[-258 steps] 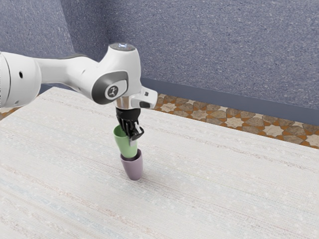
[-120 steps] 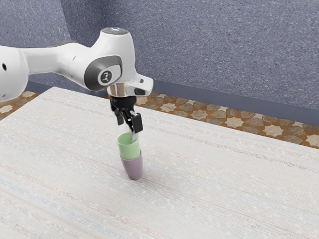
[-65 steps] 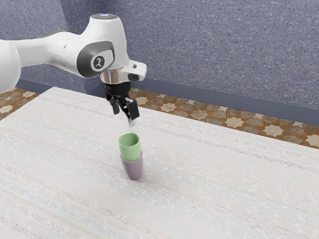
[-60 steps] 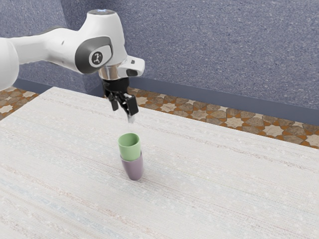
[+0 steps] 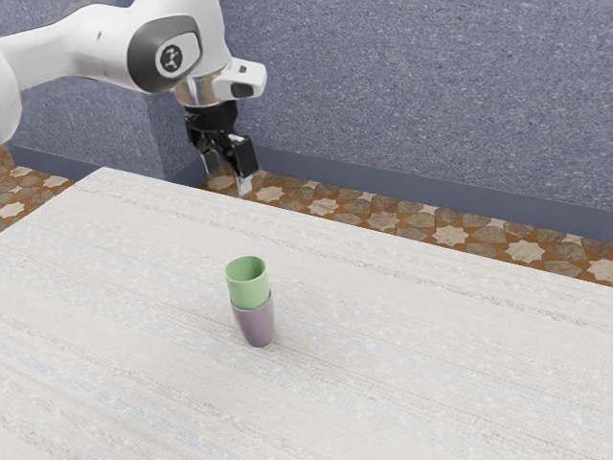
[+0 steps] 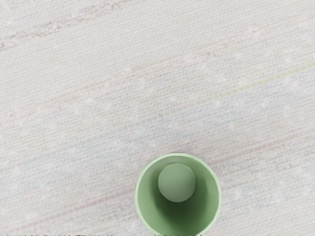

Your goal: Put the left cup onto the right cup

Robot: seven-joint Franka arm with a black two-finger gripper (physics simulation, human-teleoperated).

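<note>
green cup [image 5: 246, 278] [image 6: 177, 194]: upright, mouth up, seated in purple cup [image 5: 255, 324], leaning slightly | purple cup: standing on desk [image 5: 431, 364] [image 6: 147, 73], mid-surface | jaws: released, gripping nothing, high above and well apart from the stack, toward the exterior view's upper left | arm [image 5: 115, 48]: enters from the exterior view's left | wrist view: looks straight down into green cup

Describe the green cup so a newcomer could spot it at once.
On the pale table, near its middle, two cups stand as one stack. The green cup is the upper one, nested in the purple cup, mouth open upward. It is the only green thing there; its neighbour below is purple.
</note>
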